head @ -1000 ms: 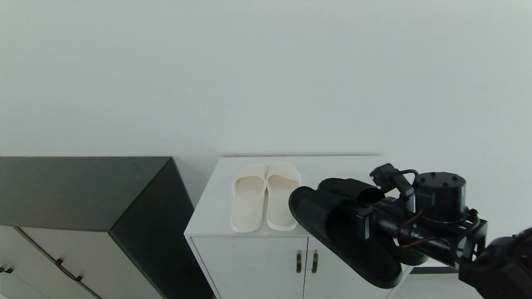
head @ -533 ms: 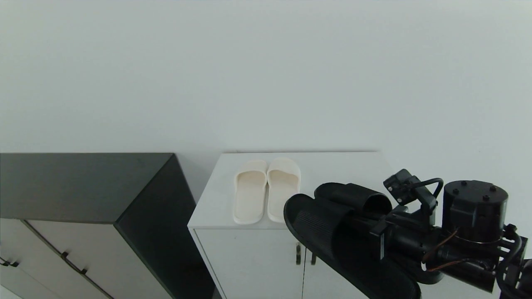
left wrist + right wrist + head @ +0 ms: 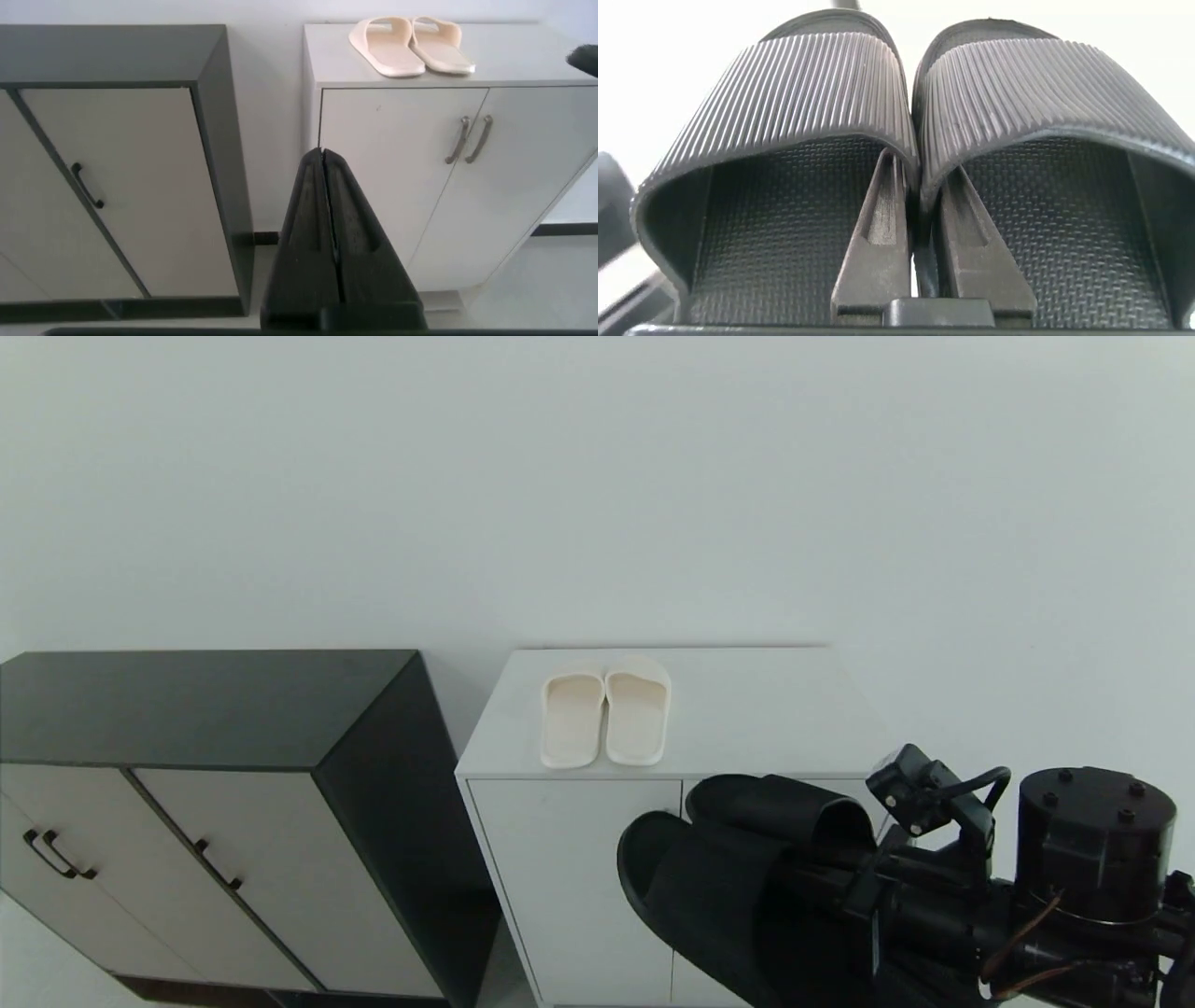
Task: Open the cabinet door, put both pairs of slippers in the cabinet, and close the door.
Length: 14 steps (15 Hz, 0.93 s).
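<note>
Close up in the right wrist view, the right gripper [image 3: 918,173] is clenched on the pair of ribbed black rubber slippers [image 3: 817,121], its fingers [image 3: 878,233] pinching their inner walls together. The head view places that pair at lower right, before the closed white two-door cabinet [image 3: 569,877], with a pair of cream slippers [image 3: 605,714] lying on its top. The left wrist view adds the left gripper [image 3: 323,163], pressed shut on nothing, and the doors' paired metal handles [image 3: 472,138].
</note>
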### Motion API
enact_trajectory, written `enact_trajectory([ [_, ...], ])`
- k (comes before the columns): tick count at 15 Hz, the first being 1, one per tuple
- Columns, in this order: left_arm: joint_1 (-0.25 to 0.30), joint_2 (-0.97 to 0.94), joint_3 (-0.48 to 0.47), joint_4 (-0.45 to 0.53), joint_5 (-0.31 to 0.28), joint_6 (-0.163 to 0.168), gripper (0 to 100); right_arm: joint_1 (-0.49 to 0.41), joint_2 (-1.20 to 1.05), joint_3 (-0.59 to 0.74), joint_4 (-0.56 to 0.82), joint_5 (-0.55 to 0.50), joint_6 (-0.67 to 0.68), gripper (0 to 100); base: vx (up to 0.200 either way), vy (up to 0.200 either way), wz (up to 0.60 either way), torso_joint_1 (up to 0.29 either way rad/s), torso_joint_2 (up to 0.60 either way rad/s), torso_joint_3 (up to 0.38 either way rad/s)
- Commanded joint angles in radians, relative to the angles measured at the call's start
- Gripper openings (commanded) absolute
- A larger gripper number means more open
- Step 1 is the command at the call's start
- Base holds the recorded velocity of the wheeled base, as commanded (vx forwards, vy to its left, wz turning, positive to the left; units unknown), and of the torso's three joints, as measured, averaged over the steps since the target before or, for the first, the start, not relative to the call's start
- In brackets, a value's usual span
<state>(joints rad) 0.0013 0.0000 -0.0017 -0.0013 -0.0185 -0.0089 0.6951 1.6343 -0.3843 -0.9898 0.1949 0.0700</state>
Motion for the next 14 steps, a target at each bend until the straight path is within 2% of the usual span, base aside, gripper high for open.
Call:
enact_trajectory([
  [1,0.0,0.0,0.0,0.0,0.0,0.0,0,0.0,-0.037,0.033,-0.001,0.041,-0.013,0,0.0,0.0,0.0,0.0,0.0,0.0],
  [4,0.0,0.0,0.0,0.0,0.0,0.0,0,0.0,-0.031,0.036,-0.001,0.044,-0.015,0,0.0,0.0,0.0,0.0,0.0,0.0],
  [9,0.0,0.0,0.0,0.0,0.0,-0.002,0,-0.003,-0.03,0.056,-0.003,0.047,-0.019,0,0.0,-0.2,0.0,0.002,0.0,0.003],
  [14,0.0,0.0,0.0,0.0,0.0,-0.003,0,-0.025,-0.03,0.065,-0.004,0.047,-0.05,0,0.0,0.0,0.0,0.0,0.0,0.0],
])
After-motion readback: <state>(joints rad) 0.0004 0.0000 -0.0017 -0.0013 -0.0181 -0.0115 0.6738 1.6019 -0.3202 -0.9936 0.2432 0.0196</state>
